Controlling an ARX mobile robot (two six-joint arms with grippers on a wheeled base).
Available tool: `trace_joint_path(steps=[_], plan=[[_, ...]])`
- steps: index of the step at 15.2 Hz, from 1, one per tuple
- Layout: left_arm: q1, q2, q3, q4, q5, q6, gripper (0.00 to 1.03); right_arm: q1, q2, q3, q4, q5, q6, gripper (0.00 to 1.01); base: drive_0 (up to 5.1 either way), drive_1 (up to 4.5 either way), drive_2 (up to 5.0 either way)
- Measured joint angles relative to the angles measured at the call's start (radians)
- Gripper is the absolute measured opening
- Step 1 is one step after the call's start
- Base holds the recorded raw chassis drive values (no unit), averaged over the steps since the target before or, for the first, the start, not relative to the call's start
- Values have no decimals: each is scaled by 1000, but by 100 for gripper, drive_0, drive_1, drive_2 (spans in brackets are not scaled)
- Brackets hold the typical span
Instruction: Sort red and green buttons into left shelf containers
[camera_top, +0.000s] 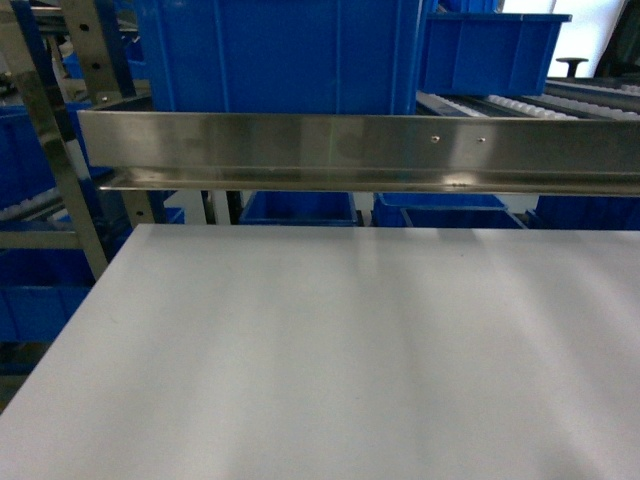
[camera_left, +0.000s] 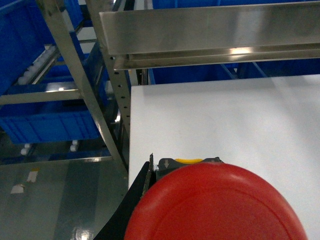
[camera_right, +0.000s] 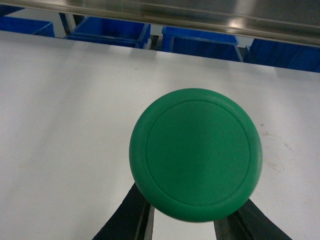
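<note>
No buttons show in the head view, only the white worktop (camera_top: 330, 350) and blue bins (camera_top: 280, 50) behind. By the left wrist, the left end effector (camera_left: 215, 220) grips the red button (camera_left: 215, 205) above the worktop's corner. By the right wrist, the right end effector (camera_right: 195, 222) grips the green button (camera_right: 195, 154) over the worktop.

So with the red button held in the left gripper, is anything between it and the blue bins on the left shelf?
Yes. In the left wrist view, slanted steel rack uprights stand between the red button and the blue bin; the gaps beside them look open.

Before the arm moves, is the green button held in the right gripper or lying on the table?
Held: the green button sits between the right gripper's dark fingers.
</note>
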Motion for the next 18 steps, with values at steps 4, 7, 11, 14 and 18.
trace_joint_path(steps=[4, 7, 11, 14, 18], plan=[[0, 0, 0, 0, 0, 0, 26, 0, -1, 0, 1, 0, 0, 24, -489, 252, 252], [0, 0, 0, -1, 0, 0, 26, 0, -1, 0, 2, 0, 0, 24, -492, 249, 249], [0, 0, 0, 0, 0, 0, 26, 0, -1, 0, 0, 0, 0, 24, -500, 241, 241], [0, 0, 0, 0, 0, 0, 26, 0, -1, 0, 1, 0, 0, 24, -492, 249, 249], [0, 0, 0, -1, 0, 0, 26, 0, -1, 0, 2, 1, 0, 24, -494, 247, 247]])
